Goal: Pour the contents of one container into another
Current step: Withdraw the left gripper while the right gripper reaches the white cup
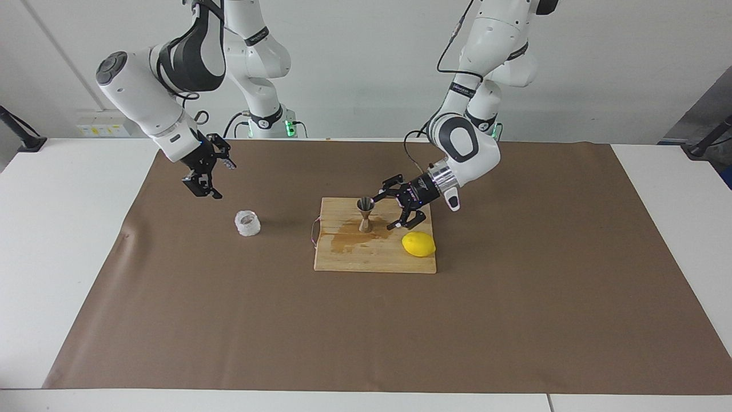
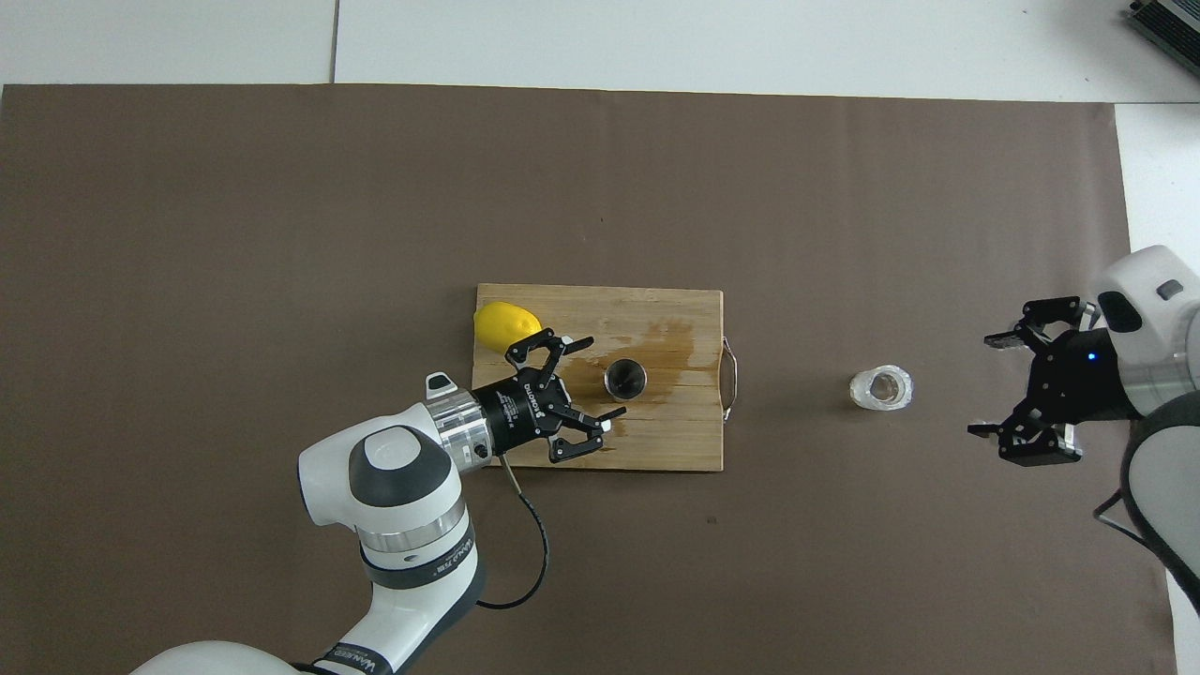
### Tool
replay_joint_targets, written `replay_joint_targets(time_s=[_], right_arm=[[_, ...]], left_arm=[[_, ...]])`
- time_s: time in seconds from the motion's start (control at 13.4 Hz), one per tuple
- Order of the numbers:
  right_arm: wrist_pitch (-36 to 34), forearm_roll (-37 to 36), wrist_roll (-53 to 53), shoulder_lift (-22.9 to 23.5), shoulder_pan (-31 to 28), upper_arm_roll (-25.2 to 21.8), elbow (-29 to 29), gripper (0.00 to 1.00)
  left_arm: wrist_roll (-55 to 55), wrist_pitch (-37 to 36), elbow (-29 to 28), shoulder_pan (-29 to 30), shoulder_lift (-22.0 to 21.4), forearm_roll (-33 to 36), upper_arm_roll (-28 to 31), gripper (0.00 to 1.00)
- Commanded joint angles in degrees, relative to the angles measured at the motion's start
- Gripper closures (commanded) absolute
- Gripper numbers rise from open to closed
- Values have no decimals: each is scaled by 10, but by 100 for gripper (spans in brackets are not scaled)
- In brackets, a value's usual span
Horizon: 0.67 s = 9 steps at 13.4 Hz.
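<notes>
While both claws gape empty, left claw [image 1: 390, 212] beside jigger [image 1: 365, 214], right claw [image 1: 209, 174] above mat [image 1: 514, 320] near glass cup [image 1: 247, 223].

Jigger [image 1: 365, 213] shiny steel; cup [image 1: 247, 223] frosted ribbed glass; board [image 1: 374, 254] pale wood, wet-stained; lemon [image 1: 418, 244] glossy; brown matt paper sheet [image 1: 514, 320].

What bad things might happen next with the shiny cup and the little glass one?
The jigger is tall and narrow, and the open left gripper is right beside it, so a bump might tip it onto the wet cutting board. The open right gripper hangs near the glass cup; a crooked grab could knock it over.
</notes>
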Motion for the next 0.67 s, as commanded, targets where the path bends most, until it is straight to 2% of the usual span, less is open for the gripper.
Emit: replay_joint_targets(time_s=[0.0,0.15,0.37,0.6], right_arm=[[11,45,-89,32,-27,3,-13,0],[13,51,-124,48,-36,3,-18,0],[49,107,-235,75,-52,3,-36,0],[70,134,-267,95,-61,4,-45,0]], left_arm=[[-60,-20,-6,19,-20,72,-1,0],[-97,-43,-6,43,-32,142,0,0],[-167,-58,-2,79,-52,272,2,0],[-212,-122,19,140,-60,422,3,0]])
